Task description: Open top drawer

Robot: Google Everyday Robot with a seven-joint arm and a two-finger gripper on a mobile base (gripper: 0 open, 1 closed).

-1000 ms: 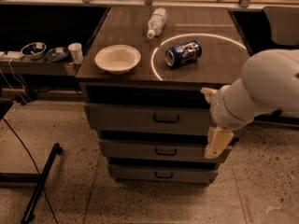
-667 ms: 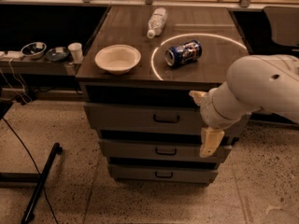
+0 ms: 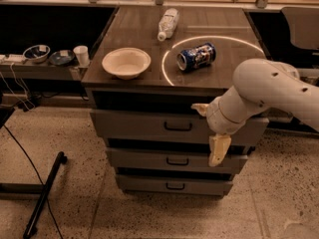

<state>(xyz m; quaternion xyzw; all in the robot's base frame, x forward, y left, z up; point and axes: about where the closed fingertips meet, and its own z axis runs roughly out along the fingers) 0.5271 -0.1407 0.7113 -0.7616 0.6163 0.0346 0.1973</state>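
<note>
Directly under the tabletop (image 3: 149,78), at 6 o'clock from a white bowl (image 3: 126,62): the top drawer (image 3: 144,126), grey and flat-fronted, widest of 3 in the stack, with a small dark bar handle (image 3: 178,127) at its centre. Above its front, a dark gap. Pushed in or barely out; cannot tell which.

Just at 3 o'clock of that handle, in front of the drawer's right half: the gripper (image 3: 205,133). With fingers (image 3: 219,151) spread wide, 1 pointing toward 9 o'clock near the drawer's upper edge, the other hanging toward 6 o'clock past the drawer's lower edge and over the middle drawer (image 3: 159,159). Not around the handle, and apart from it. Cannot tell whether touching the drawer front.

Reaching in from 3 o'clock, a thick white arm (image 3: 269,86), leaving the drawer's right end in view.

Under the middle drawer, the bottom drawer (image 3: 149,184), narrowest of the 3.

On the tabletop, at 3 o'clock of the bowl, a blue can (image 3: 196,57) on its side, inside a thin white ring (image 3: 214,36). At 12 o'clock, a clear bottle (image 3: 168,24), also lying down.

Far off at 9 o'clock, a low shelf (image 3: 45,69) with 2 small dishes (image 3: 36,52) and a white cup (image 3: 80,55). Down at 7 o'clock, on the speckled floor (image 3: 89,213), a black stand leg (image 3: 44,195).
</note>
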